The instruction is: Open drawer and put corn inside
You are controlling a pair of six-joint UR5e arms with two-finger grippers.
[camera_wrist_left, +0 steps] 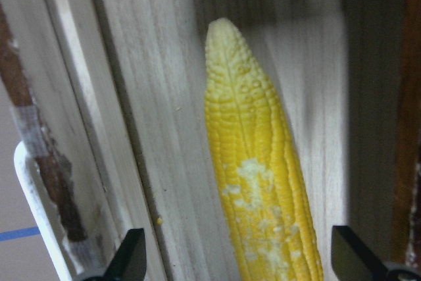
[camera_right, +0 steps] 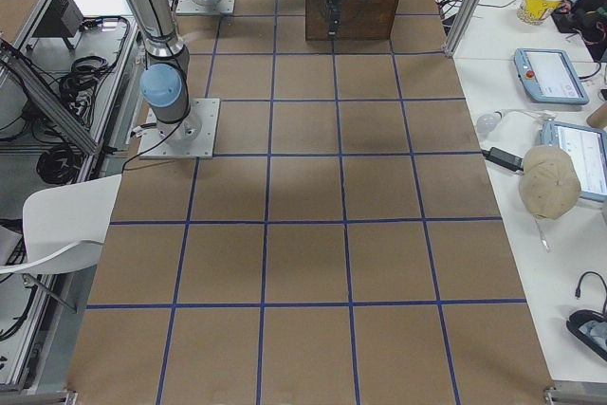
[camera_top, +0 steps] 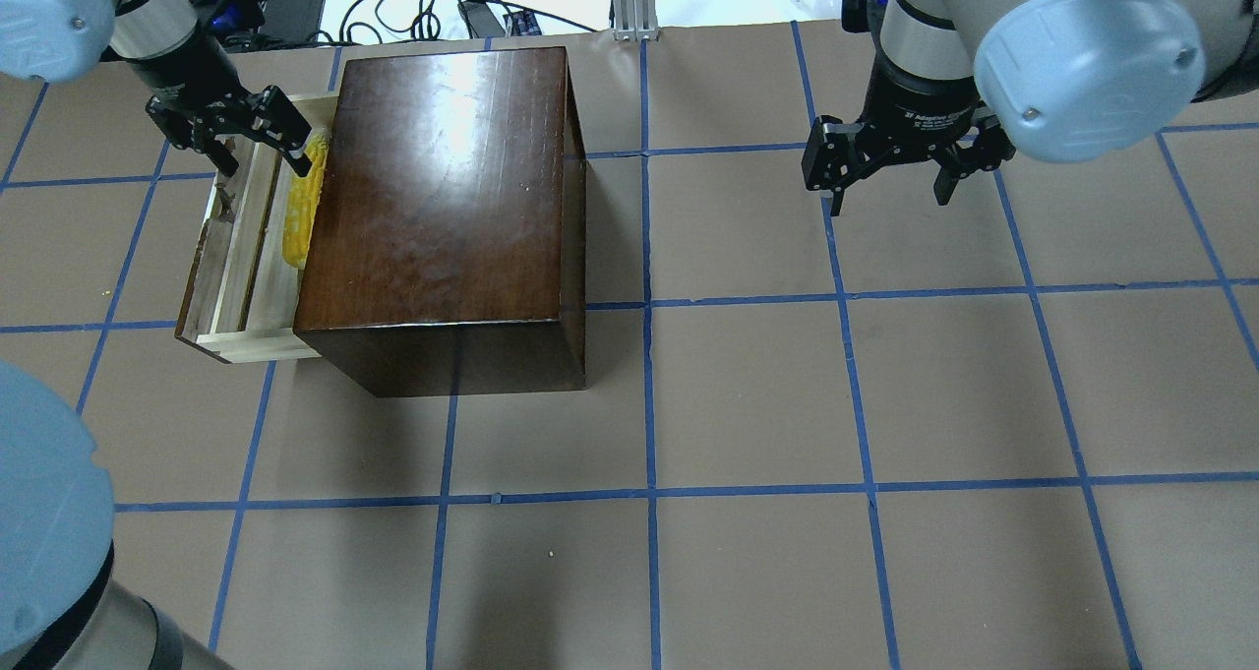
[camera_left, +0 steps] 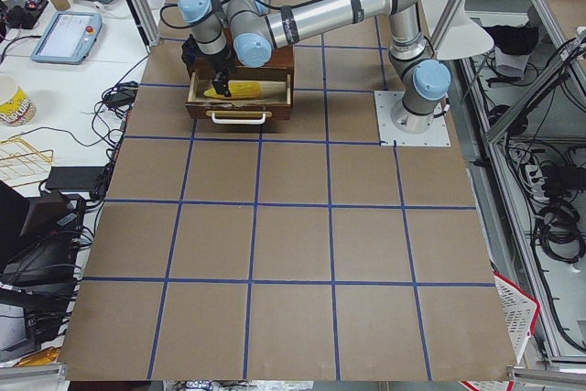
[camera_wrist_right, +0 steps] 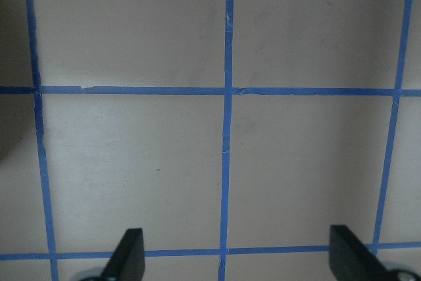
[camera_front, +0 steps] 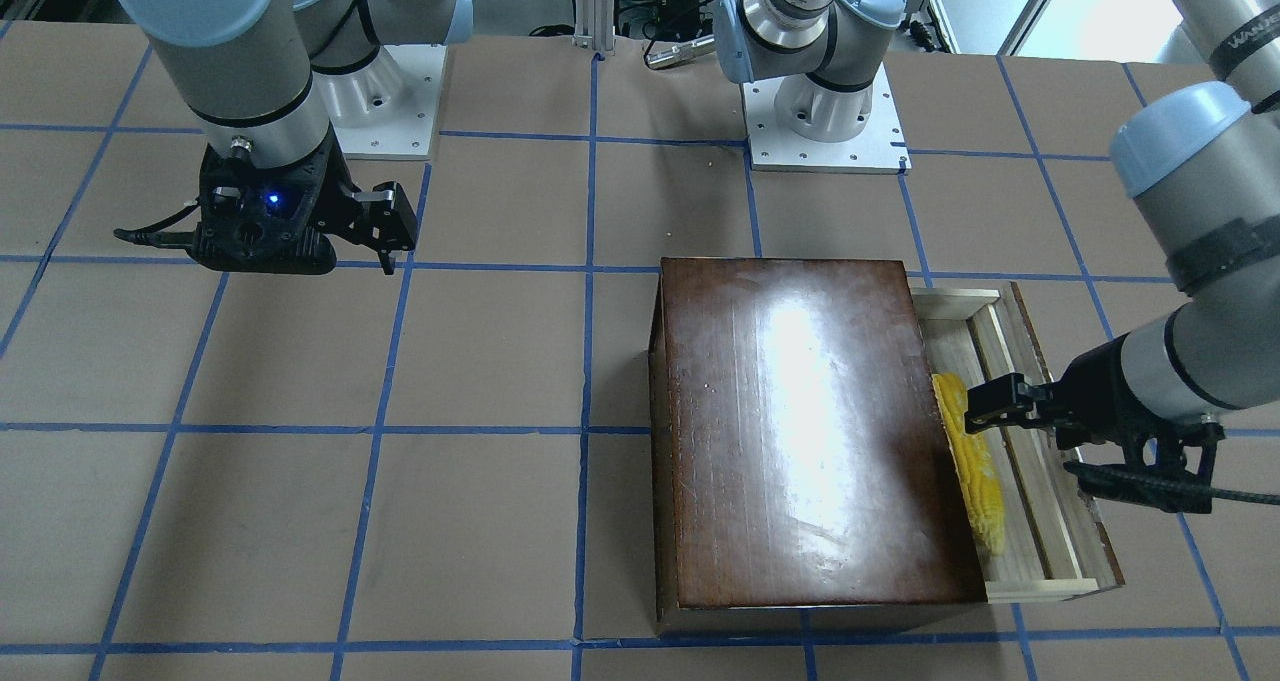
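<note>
Directly beneath the left gripper [camera_top: 266, 158] lies the bright yellow tapered corn cob [camera_wrist_left: 256, 162]. It rests on the floor of the shallow pale-wood drawer [camera_top: 236, 257], which stands pulled out of the glossy dark-brown wooden box [camera_top: 443, 188]. The gripper's two fingers are spread wide apart and grip nothing. In the left wrist view one fingertip shows on each side of the cob, with bare wood between each tip and the kernels.

The cob's long axis runs crosswise to the line between those fingertips, parallel to the drawer's dark front panel and to the box's open side. Its narrow, paler tip points ahead of the tool, towards the top of the wrist view. The thicker end passes below the fingers and out of sight. The cob lies in the drawer's wider section, on the box side of the tool rather than the handle side.

By the look of it the placing is done. The next move is likely a straight lift away, and the fingers should clear the cob without dragging it.

The right gripper [camera_top: 890, 193] is well away from all this. It hangs over bare table with its fingers spread apart and empty, so the left arm is much the nearer.
</note>
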